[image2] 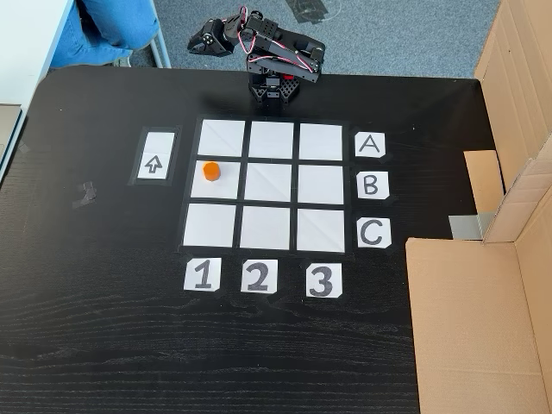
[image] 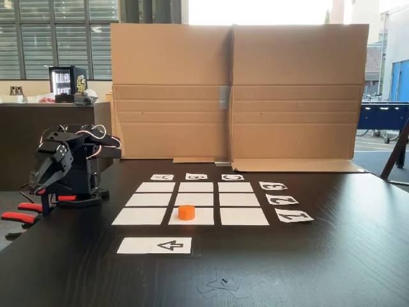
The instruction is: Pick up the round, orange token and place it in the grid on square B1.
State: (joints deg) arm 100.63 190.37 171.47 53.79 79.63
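On square B1 point(image2: 216, 181), in the grid's point(image2: 272, 185) row B, column 1, stands the token point(image2: 211, 171); cards read A, B, C, 1, 2, 3. At the desk's point(image2: 103, 345) edge, the hand point(image2: 197, 41) holds nothing; it is shut.

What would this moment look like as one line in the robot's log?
token: on square B1, upright | gripper: folded back by its base, off the grid, touching nothing | jaws: shut

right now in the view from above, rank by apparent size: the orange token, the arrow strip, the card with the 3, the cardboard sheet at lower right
1. cardboard sheet
2. arrow strip
3. card with the 3, slightly smaller than the strip
4. token
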